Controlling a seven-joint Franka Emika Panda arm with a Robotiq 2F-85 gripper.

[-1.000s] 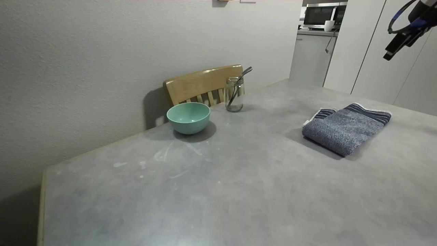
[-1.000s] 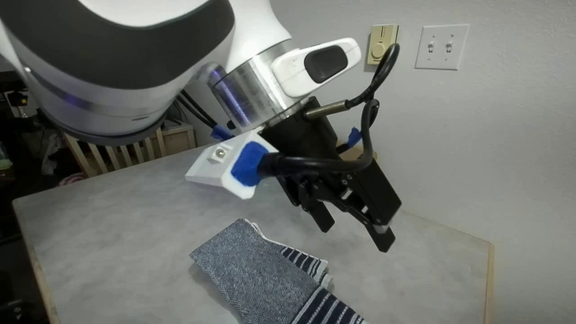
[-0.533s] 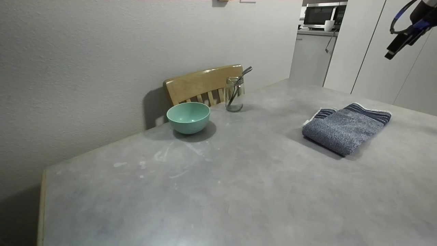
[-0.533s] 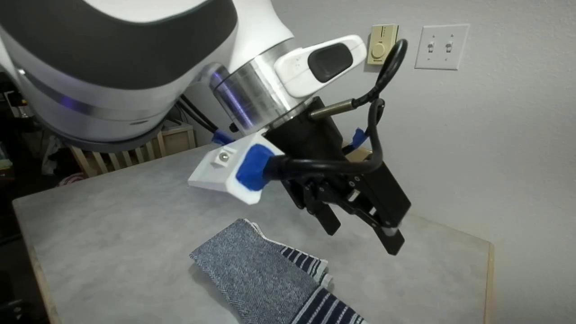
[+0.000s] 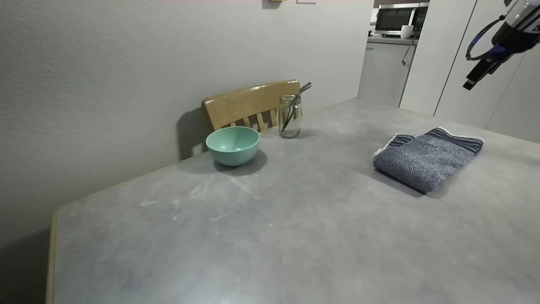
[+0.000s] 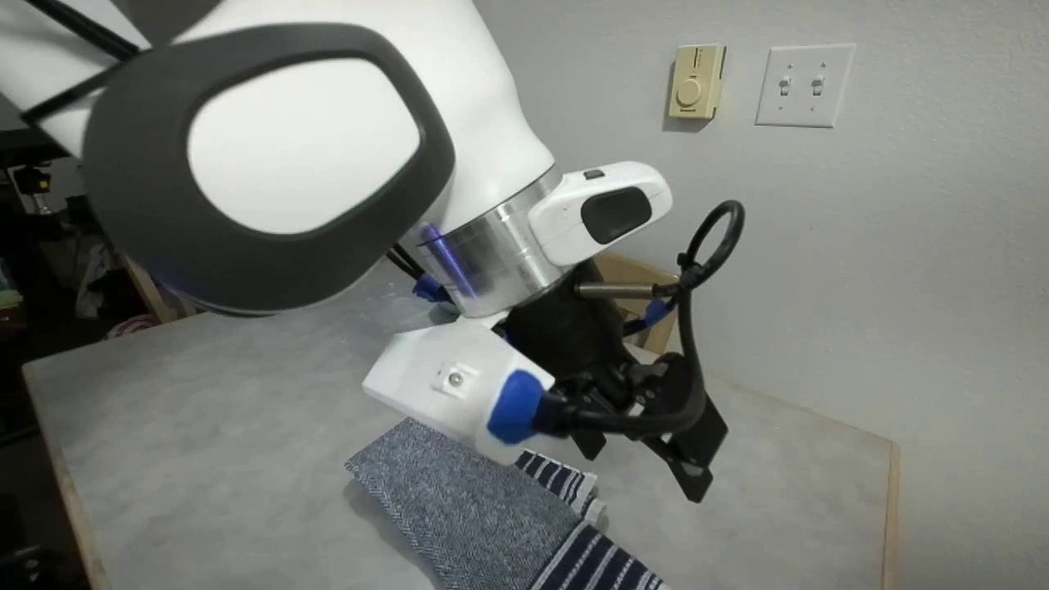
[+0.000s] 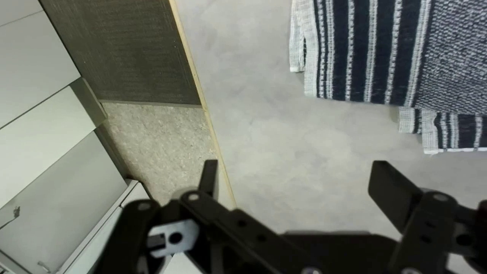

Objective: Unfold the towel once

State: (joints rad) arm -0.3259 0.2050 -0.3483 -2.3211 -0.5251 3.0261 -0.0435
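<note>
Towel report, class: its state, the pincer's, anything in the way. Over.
Pincer open, empty. Towel folded on table. Teal bowl, glass jar apart, likely no hindrance.

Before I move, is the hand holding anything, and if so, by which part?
Nothing is held: the hand stands open, and the folded towel lies apart from it on the table.

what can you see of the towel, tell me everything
The towel is a grey-blue cloth with a speckled, coarse weave. A navy-and-white striped band with whitish edging crosses one end; a second striped part pokes out from under the top layer. It lies folded on the grey table, its opposite end formed by a fold. Only the table is seen touching it; the open jaws are apart from it.
</note>
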